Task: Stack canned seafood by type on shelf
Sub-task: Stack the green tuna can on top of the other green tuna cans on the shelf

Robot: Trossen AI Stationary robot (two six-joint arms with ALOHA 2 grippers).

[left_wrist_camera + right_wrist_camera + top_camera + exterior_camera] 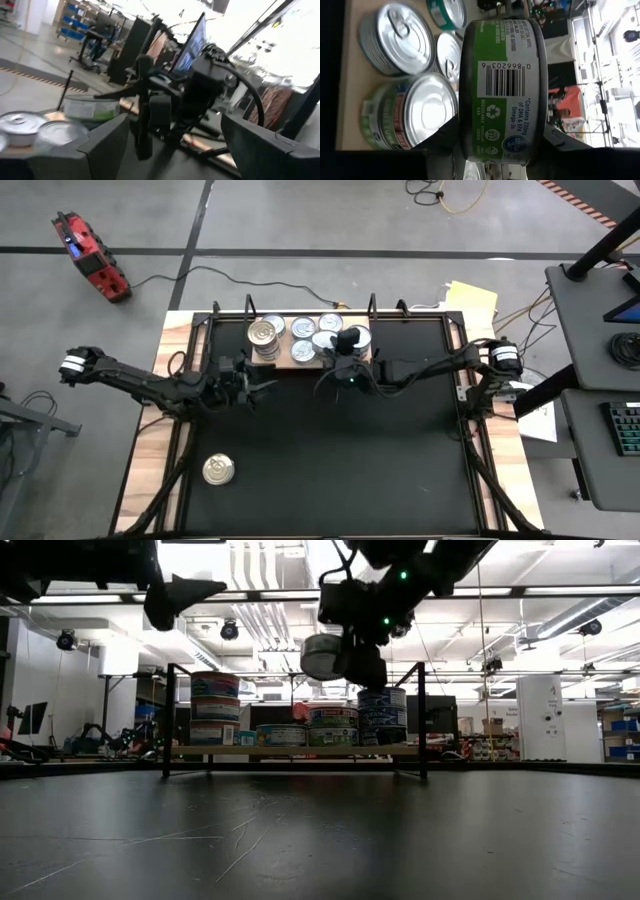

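Table point(320, 460): black, wooden edges; one can point(218, 470) near front-left corner.
Shelf point(305, 361): back edge, tins clustered.
Room: grey floor, red tool point(90, 255).
Right gripper point(345, 352): clamps green-label tin point(502, 90).
Left gripper point(262, 385): wide, empty.

**Shelf crowded, near table open**

I see the shelf point(310, 360) at the far edge packed with cans point(303, 328), a tall stack point(214, 710) at its left end. The right gripper point(348, 358) hangs over the shelf's right part clamping a green-labelled can point(502, 90), blocking that spot. The left gripper point(262, 386), jaws apart, sits just left-near. Near table is free except one lone can point(218, 470) near-left.
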